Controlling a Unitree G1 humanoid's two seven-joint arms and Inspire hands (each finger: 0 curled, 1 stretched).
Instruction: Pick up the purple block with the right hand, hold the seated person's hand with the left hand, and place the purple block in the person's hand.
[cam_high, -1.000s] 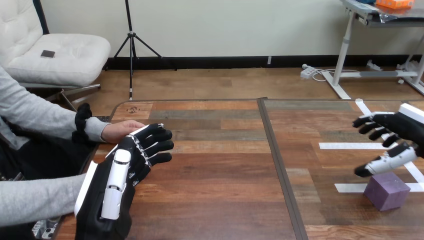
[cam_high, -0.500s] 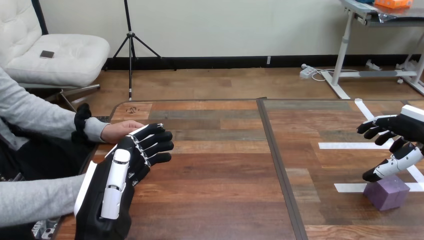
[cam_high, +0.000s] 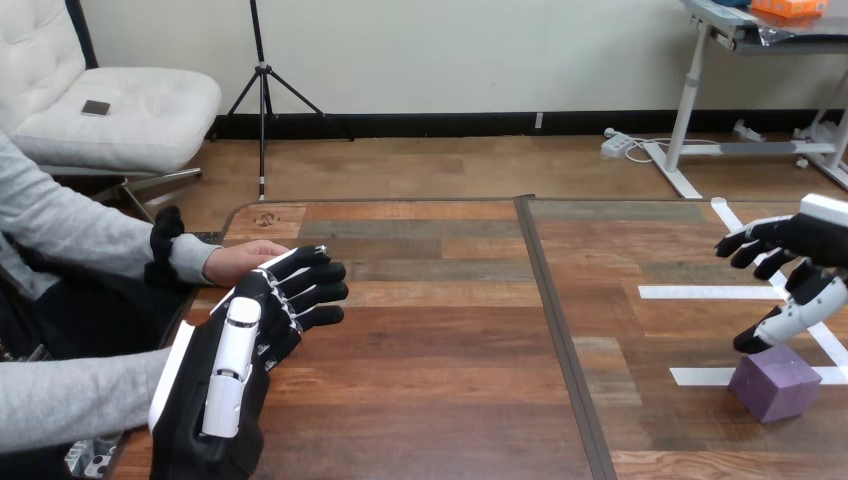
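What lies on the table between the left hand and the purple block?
In the head view, no object: bare table between the left hand and purple block, crossed by a dark seam, with a white tape strip beside the block.

On my feed the left hand (cam_high: 225, 385) lay at the left edge of the table (cam_high: 450, 330), fingers straight, knuckles by the person's hand (cam_high: 240, 262), not wrapped round it. The right hand (cam_high: 805, 245) hung spread over the purple block (cam_high: 775, 385) by the white tape (cam_high: 700, 292), thumb right at its top. I couldn't tell if it touched.
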